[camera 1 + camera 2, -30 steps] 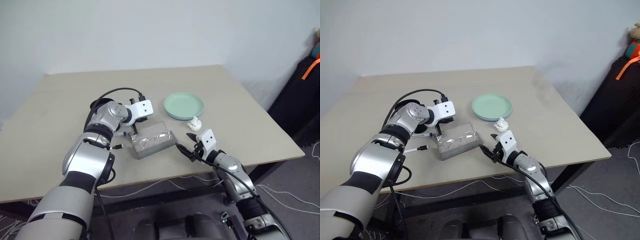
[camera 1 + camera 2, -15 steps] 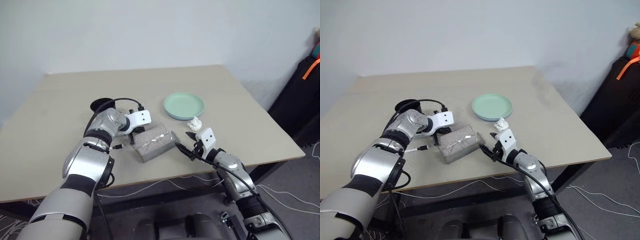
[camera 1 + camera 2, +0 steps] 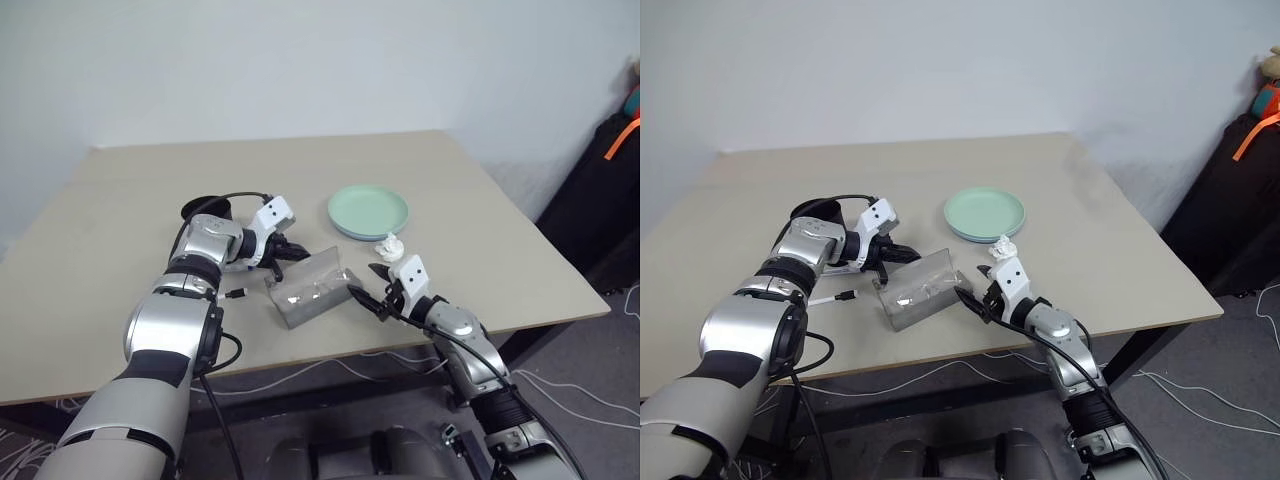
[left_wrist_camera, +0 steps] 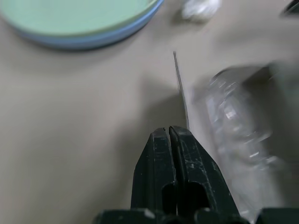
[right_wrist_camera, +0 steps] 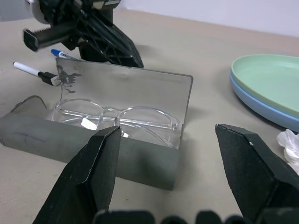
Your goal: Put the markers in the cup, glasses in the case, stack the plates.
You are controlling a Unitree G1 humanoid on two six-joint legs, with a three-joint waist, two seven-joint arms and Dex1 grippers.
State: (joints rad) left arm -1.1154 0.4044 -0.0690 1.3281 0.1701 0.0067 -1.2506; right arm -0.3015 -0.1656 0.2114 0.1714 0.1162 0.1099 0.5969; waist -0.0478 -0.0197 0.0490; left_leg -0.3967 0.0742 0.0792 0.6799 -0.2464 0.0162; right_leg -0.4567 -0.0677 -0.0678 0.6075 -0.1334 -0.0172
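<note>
One pair of glasses [image 5: 117, 116] lies inside the grey case [image 3: 305, 295] near the front edge of the table [image 3: 120, 200]. The lid stands half up. My left gripper [image 3: 296, 247], pinched shut on nothing, sits just behind the lid. I think I should push the lid forward and down slowly, so it shuts flat. My right gripper [image 3: 372, 288] waits with jaws wide apart beside the case's end. It could steady it.

case [image 5: 117, 140]: grey, lid up | glasses [image 5: 117, 116]: clear, inside | plates [image 3: 367, 211]: green stacked on blue
</note>
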